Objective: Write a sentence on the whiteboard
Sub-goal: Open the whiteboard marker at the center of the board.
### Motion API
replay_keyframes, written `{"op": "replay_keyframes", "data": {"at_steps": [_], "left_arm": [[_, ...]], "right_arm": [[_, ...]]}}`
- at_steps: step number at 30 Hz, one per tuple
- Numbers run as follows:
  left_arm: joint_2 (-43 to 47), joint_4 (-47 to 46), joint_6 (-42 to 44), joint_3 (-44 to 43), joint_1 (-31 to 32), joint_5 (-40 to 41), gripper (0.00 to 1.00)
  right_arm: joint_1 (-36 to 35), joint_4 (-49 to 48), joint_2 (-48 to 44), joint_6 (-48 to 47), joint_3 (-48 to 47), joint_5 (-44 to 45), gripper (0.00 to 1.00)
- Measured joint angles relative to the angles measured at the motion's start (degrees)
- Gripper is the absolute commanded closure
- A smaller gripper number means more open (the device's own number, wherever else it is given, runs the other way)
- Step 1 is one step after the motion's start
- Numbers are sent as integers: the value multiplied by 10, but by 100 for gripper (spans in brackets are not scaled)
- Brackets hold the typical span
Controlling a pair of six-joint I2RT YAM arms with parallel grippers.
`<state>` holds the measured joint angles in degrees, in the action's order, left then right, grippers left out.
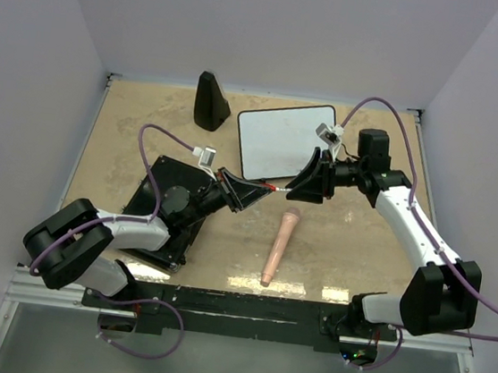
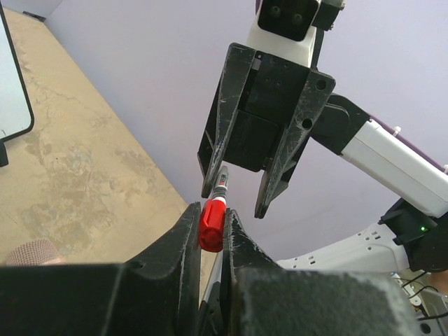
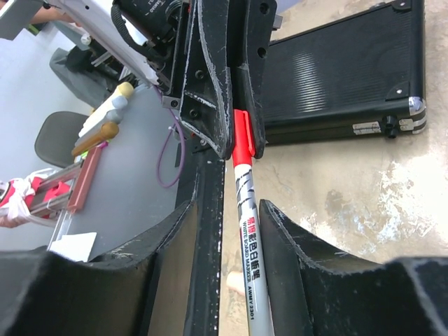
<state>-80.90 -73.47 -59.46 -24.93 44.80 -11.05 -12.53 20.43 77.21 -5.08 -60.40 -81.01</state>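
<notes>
left gripper [image 2: 210, 214] clenched on red cap [image 2: 211, 227] | right gripper [image 3: 229, 206] astride marker barrel [image 3: 250, 238], unclamped | risk: weak off-centre pinch slips at pull, marker drops

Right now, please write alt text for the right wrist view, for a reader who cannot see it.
The left hand clamps the red cap of a marker, whose grey barrel runs down between the open fingers of the right hand. Behind them, a black ribbed case lies on the beige table.
</notes>
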Motion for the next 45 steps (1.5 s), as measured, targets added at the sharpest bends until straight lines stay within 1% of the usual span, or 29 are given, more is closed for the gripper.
{"op": "replay_keyframes", "data": {"at_steps": [2,3,5,7,10,11,13,14,17,18,19,21,22,23,24,26,30,32,34,36,39,42,45], "left_arm": [[0,-1,0,0,0,0,100],[0,-2,0,0,0,0,100],[0,-5,-1,0,0,0,100],[0,-9,-1,0,2,-1,100],[0,-10,-2,0,2,-1,100],[0,-10,-3,0,2,-1,100],[-1,-10,-7,0,2,-2,100],[-1,-12,-10,0,2,-3,100],[-2,-12,-10,0,2,-3,99],[-2,-12,-10,0,2,-3,90],[-2,-12,-10,0,2,-3,66],[-1,-12,-9,0,2,-4,44],[-1,-11,-4,0,2,-3,28],[0,-9,3,1,2,-2,24],[5,-5,8,3,-2,-3,20],[28,6,21,13,-9,-7,13],[120,62,53,43,-33,-25,9],[173,117,84,47,-47,-40,9],[216,187,129,41,-58,-62,9],[229,257,173,21,-61,-86,9],[221,355,240,-20,-60,-130,9],[204,416,296,-45,-54,-163,9],[172,457,339,-73,-38,-184,10]], "right_arm": [[-1,-7,0,5,0,0,60],[-2,-9,0,7,0,-1,66],[-2,-15,0,9,0,-1,69],[-2,-19,0,11,0,0,69],[-2,-22,0,12,1,0,74],[-2,-23,0,12,2,0,85],[-2,-26,0,10,4,2,96],[-2,-27,0,12,4,3,100],[-2,-30,0,12,7,3,100],[-2,-30,0,12,7,3,100],[-2,-31,0,10,7,3,100],[-3,-29,-1,7,7,4,100],[-5,-19,-3,-5,6,3,100],[-8,-6,-5,-23,5,6,100],[-13,28,-8,-51,-2,14,100],[-20,112,-7,-141,-33,42,100],[-22,286,8,-345,-115,99,100],[-22,359,26,-435,-137,118,100],[-24,409,42,-495,-137,145,100],[-30,438,51,-530,-133,167,100],[-50,465,52,-560,-133,188,100],[-68,469,49,-563,-133,194,100],[-82,468,48,-558,-133,200,100]]}}
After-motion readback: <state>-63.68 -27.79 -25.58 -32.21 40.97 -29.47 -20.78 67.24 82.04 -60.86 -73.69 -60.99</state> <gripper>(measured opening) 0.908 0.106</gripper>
